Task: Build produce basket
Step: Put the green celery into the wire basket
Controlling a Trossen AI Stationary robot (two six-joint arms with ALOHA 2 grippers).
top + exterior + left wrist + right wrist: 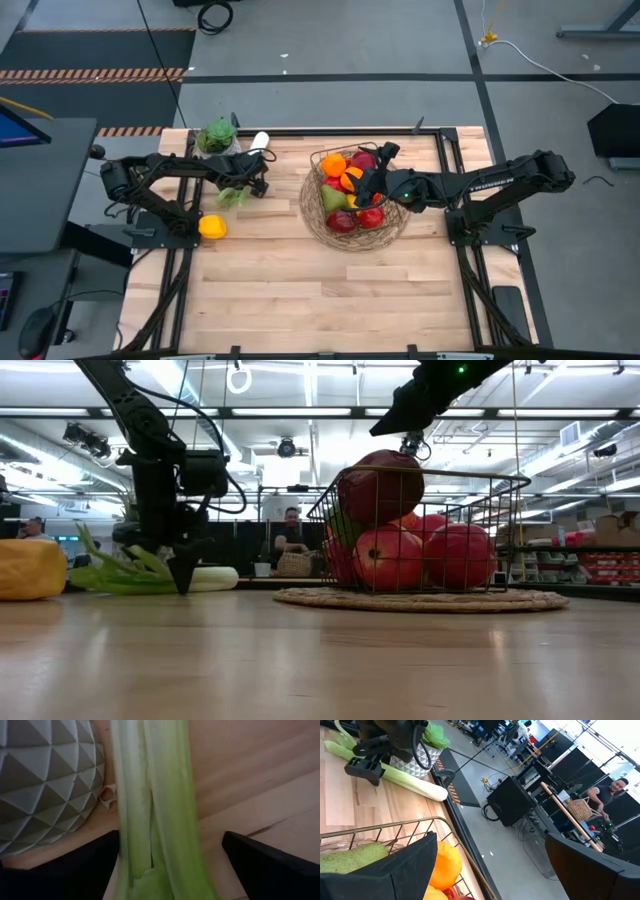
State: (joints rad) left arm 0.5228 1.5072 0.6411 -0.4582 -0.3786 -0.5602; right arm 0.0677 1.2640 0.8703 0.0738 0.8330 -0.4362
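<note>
The basket sits mid-table, already full of fruit, with the right gripper hovering over it, fingers spread and empty. The leek lies on the table beside the plant pot, the left gripper straddling it with fingers apart. It looks long, light and rather floppy, so gripping near mid-stalk should balance it.

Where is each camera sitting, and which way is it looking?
High view: above the table, looking straight down; both arms, the basket, the leek.
Low view: at tabletop height, looking level across; arms come from above.
Left wrist view: on the left arm, looking down on the leek between the left gripper fingers.
Right wrist view: on the right arm over the basket; right gripper.
All four show the leek.
</note>
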